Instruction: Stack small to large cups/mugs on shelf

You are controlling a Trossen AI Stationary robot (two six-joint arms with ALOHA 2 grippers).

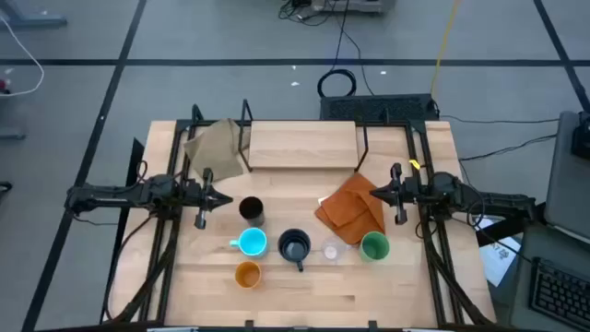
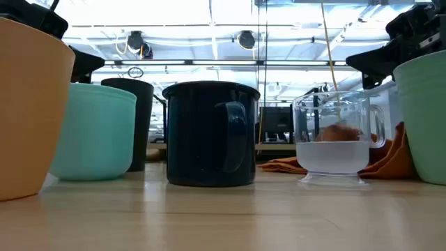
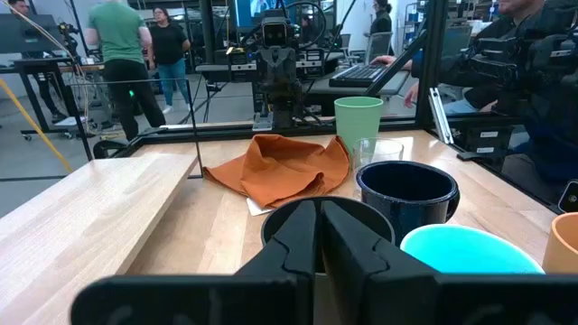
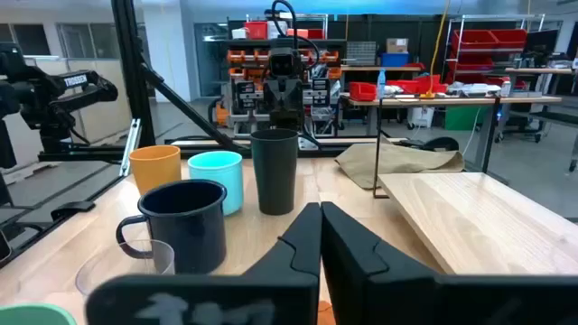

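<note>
From above you see the shelf (image 1: 302, 145) bare at the far side and all six cups, brown cup (image 1: 252, 211) among them, loose on the table (image 1: 304, 286), while in both wrist views the left gripper (image 3: 318, 236) and right gripper (image 4: 320, 236) are closed and empty, so nothing is started; you must open one and pick a cup.

Along the tabletop (image 2: 230, 216) stand an orange cup (image 2: 28, 111), light blue mug (image 2: 94, 132), dark brown cup (image 2: 139, 122), navy mug (image 2: 209, 132), clear cup (image 2: 338, 136) and green cup (image 2: 421, 118).
</note>
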